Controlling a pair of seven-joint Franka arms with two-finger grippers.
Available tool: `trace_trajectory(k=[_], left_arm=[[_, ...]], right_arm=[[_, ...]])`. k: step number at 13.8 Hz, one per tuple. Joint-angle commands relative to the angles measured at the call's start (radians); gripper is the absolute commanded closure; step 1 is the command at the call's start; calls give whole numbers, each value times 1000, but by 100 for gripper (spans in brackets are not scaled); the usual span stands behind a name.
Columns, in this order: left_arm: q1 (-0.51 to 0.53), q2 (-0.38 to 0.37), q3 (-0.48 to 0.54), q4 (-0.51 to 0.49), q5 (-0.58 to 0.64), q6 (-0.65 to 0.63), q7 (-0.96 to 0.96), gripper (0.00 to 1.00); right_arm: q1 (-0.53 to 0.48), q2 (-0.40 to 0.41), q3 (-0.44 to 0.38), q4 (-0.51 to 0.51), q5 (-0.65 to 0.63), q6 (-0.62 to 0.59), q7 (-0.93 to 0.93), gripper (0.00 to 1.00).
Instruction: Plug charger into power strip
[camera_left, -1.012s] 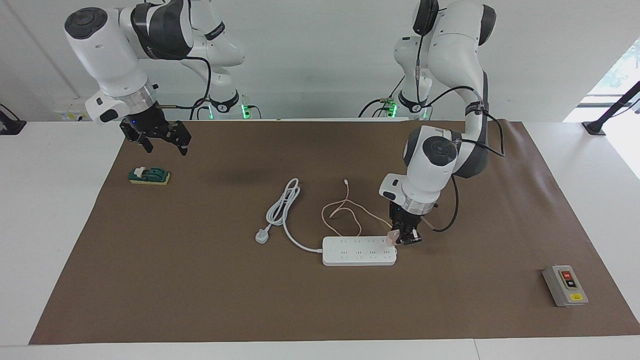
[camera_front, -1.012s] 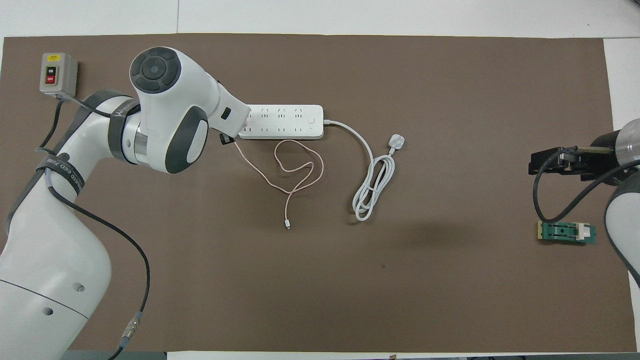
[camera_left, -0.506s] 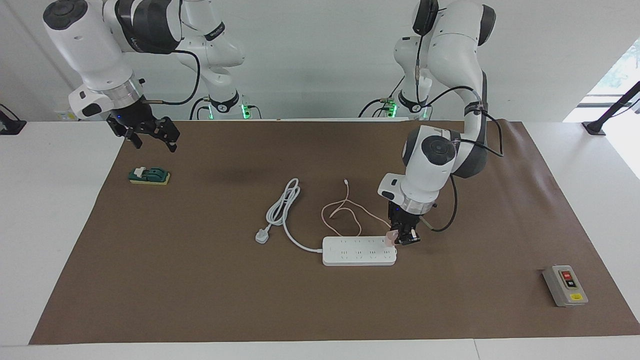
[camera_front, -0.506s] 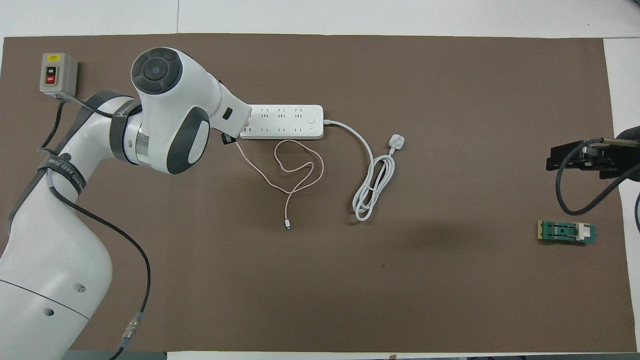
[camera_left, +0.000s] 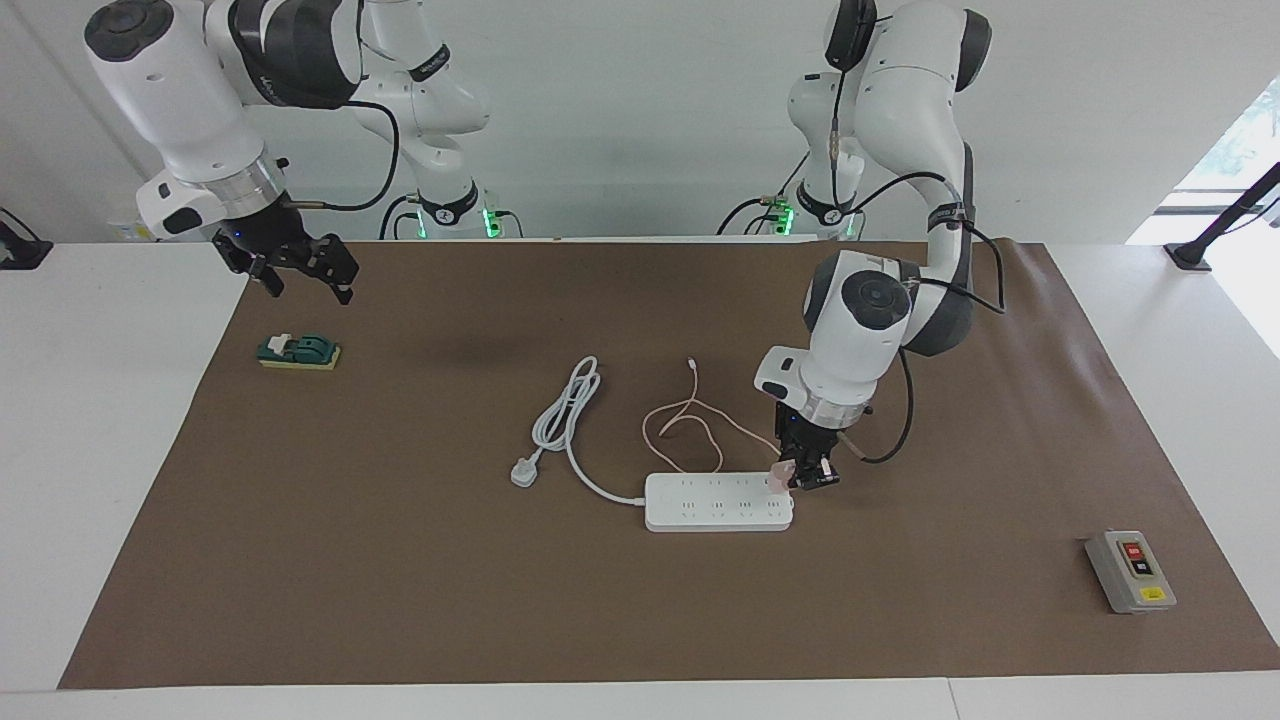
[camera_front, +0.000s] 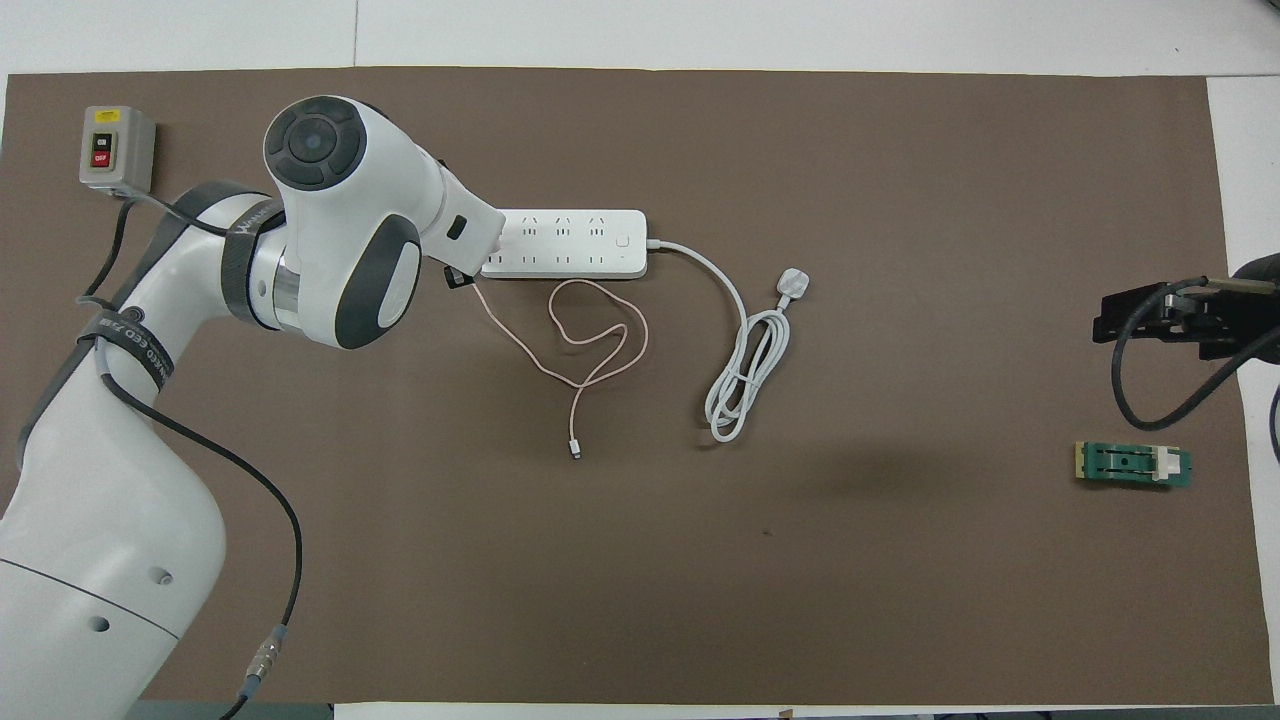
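The left claw (camera_left: 806, 478) is shut against the charger (camera_left: 781, 472) at the power strip (camera_left: 715, 503)'s end socket, apparently partly seated. The cube is light, rigid, best held by its sides; its cable is limp. The right claw (camera_left: 297, 270) waits, spread.

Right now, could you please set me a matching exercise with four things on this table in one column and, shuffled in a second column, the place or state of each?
Things:
1. charger
2. grey switch box
3. green block
4. right gripper

Places or states:
A. on the mat at the right arm's end
B. against the shut left gripper at the end of the power strip
C. open, up in the air, holding nothing
D. on the mat at the left arm's end

Pairs: 1-B, 2-D, 3-A, 4-C
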Motion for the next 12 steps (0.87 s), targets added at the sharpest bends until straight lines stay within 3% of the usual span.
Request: trace_trajectory(k=[1, 12], left_arm=[[-8, -5, 7, -33, -7, 54, 10, 100], [-13, -13, -2, -44, -9, 15, 10, 100]], right_arm=[[-16, 12, 8, 22, -35, -8, -15, 0], [-36, 15, 11, 33, -48, -31, -140, 0]])
